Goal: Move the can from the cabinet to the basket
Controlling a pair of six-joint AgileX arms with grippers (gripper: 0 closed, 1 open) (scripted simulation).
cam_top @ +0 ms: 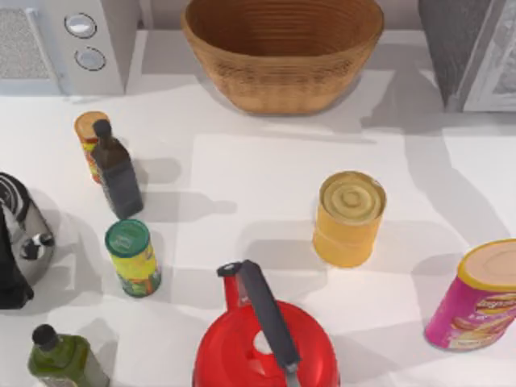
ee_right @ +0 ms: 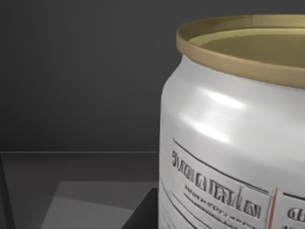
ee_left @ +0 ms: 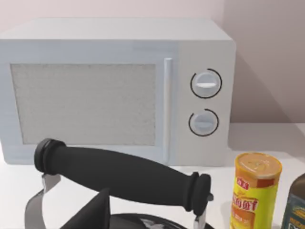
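The can (ee_right: 233, 143) has a silvery side with printed marks and a pale yellow rim. It stands very close in the right wrist view, inside a dark grey space. A dark part of my right gripper (ee_right: 143, 212) shows low beside the can. The cabinet (cam_top: 461, 48), grey and speckled with a white-framed door, sits at the table's far right corner. The brown wicker basket (cam_top: 282, 85) stands at the back middle. My left arm (cam_top: 10, 278) is parked at the left edge by a black kettle.
A microwave (cam_top: 89, 40) is at the back left. A wide yellow can (cam_top: 348, 218) stands mid-table and a red kettle (cam_top: 266, 339) at the front. A pink tube (cam_top: 476, 298) is front right. A green-lidded tube (cam_top: 133, 258), dark bottle (cam_top: 117, 173) and olive bottle (cam_top: 60, 359) stand left.
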